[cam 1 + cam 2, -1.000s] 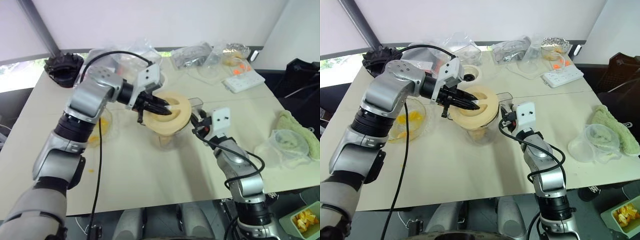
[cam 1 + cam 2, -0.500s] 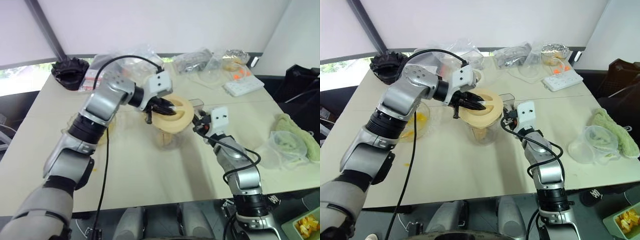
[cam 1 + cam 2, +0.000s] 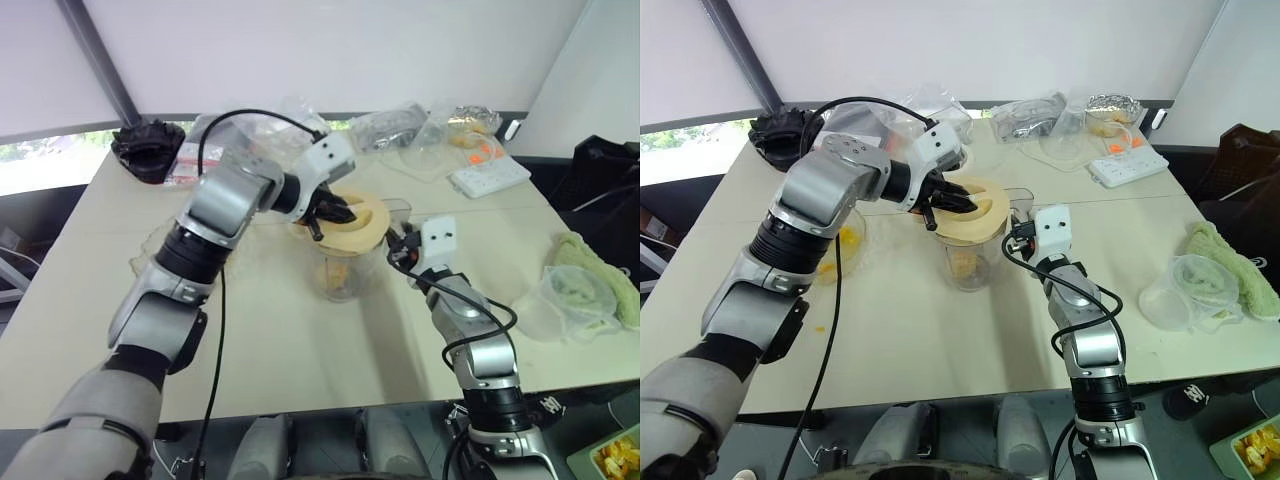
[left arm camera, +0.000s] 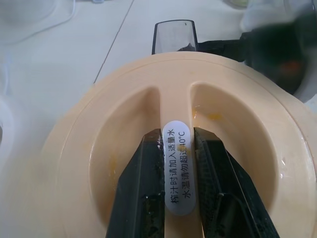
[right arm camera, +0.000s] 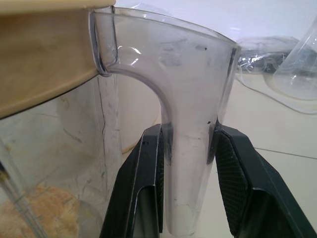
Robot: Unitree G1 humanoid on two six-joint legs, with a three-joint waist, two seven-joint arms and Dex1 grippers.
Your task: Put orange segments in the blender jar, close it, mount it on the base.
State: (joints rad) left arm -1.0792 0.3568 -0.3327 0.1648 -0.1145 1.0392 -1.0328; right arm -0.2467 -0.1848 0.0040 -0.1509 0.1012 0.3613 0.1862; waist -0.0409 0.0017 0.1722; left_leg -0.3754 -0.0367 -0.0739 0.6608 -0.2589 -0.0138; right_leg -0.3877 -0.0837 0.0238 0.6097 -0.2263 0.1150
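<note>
Closing step: left gripper [image 4: 177, 198] is clamped on the cream lid's [image 3: 352, 221] center rib atop the blender jar [image 3: 970, 258] mid-table, right gripper [image 5: 187, 193] pinching the jar handle [image 5: 190, 148], orange segments [image 3: 962, 264] inside; next likely seat the lid, then mount.

white power strip [image 3: 488, 175], green cloth [image 3: 600, 275], plastic bags [image 3: 1032, 112], black object [image 3: 146, 150]

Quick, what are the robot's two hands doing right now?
Left gripper: shut on the lid's centre ridge, atop the blender jar.
Right gripper: shut on the jar's handle.
</note>
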